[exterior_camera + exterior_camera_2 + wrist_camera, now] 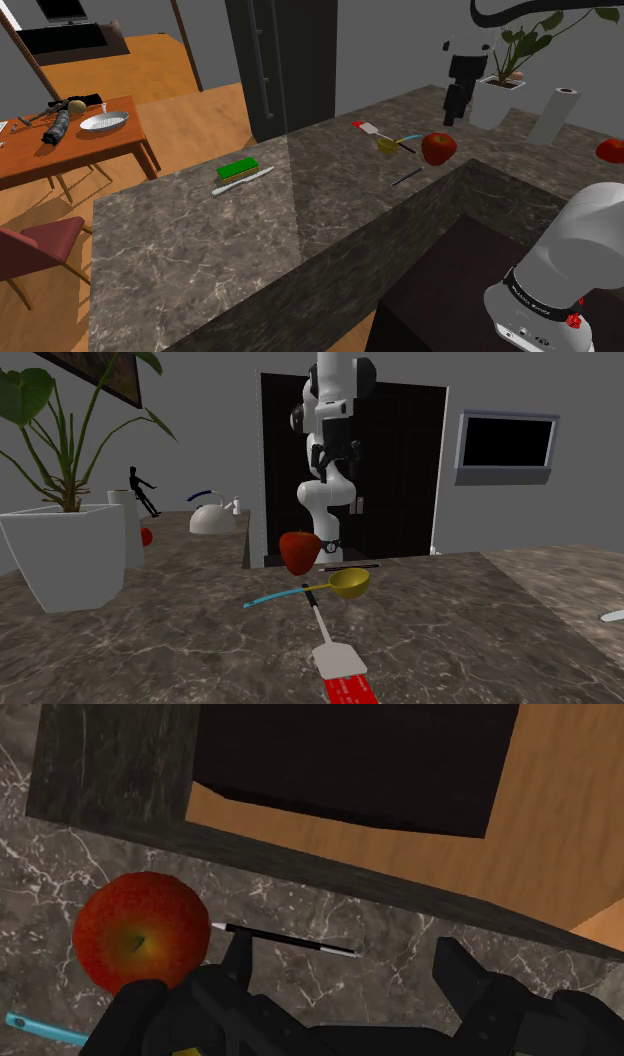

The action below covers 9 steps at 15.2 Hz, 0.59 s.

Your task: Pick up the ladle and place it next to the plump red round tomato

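The ladle [392, 144] has a yellow bowl and a thin blue handle; it lies on the dark marble counter [300, 230] just left of the red apple [438, 148] in the shoulder view. In the second exterior view the ladle [340, 584] lies in front of the apple [300, 552]. My gripper [458, 100] hangs open above the counter, behind the apple, holding nothing. In the wrist view the open gripper [345, 979] points down beside the apple [140, 932], and a bit of the ladle's blue handle [35, 1028] shows past it.
A red-and-white spatula [366, 128] lies beside the ladle. A black pen [407, 176] rests near the counter edge. A green sponge [238, 169] and white knife [243, 181] lie further left. A white planter [497, 100], paper roll [555, 115] and tomato [610, 150] stand behind.
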Each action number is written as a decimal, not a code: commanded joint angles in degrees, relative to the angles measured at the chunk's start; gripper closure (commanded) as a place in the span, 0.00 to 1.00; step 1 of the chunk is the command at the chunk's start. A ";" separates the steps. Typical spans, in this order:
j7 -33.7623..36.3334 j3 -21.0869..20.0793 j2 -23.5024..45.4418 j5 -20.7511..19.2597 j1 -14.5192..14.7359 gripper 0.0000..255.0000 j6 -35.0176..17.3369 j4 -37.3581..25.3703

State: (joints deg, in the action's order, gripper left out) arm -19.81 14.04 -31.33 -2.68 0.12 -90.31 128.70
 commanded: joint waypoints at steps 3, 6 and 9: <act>-8.30 5.17 8.85 1.97 0.98 0.00 -3.37 -4.34; -14.77 8.55 16.28 4.78 1.65 0.00 -4.95 -8.64; -21.48 11.33 24.33 8.64 1.91 0.00 -5.54 -13.85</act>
State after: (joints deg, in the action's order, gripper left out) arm -38.66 24.32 -9.65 4.69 2.06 -95.88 116.71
